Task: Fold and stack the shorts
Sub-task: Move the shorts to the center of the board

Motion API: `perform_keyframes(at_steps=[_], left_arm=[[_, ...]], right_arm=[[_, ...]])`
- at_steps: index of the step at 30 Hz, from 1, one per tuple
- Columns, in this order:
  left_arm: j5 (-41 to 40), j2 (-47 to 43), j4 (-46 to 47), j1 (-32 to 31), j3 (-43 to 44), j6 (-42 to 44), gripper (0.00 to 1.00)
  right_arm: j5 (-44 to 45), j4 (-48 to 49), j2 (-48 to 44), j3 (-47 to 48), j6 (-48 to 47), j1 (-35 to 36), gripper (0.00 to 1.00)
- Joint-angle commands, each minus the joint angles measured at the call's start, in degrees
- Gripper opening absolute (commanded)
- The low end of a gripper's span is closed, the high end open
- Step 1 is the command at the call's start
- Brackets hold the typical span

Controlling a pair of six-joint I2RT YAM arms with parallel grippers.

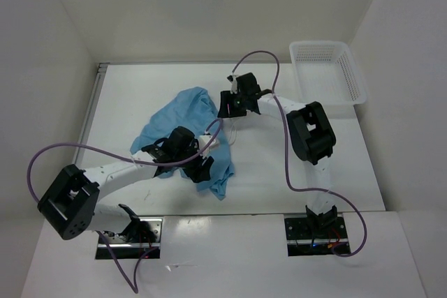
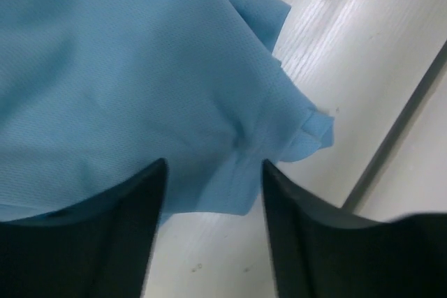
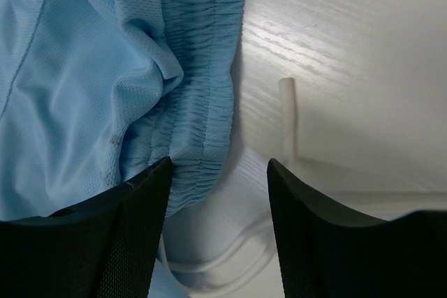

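Shorts [image 1: 174, 120] are lying crumpled mid-table, stretching from near-right up to far-left. The left gripper [image 2: 213, 165] is sitting closest, at the near hem, its jaws partly apart and straddling the cloth without pinching it. Further back, the right gripper [image 3: 220, 162] is hovering half-open just beside the waistband [image 3: 209, 68], holding nothing.

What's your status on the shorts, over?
Left fingers open, straddling the hem. Right fingers open beside the waistband. Shorts crumpled, not folded. Drawstring loose by right fingers.
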Motion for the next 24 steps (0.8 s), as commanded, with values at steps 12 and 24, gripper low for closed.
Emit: perform_keyframes(at_steps=[12,24], left_arm=[[-2.19,-3.39,0.4,0.16,-1.76,0.03,0.82],[-3.95,-4.44,0.4,1.3,-2.29,0.03,0.83]], right_arm=[[-8.85,1.05,-2.09,-2.89,10.11,2.72,0.65],[-5.79,-5.71,-1.91,0.54,1.78,7.9,0.82]])
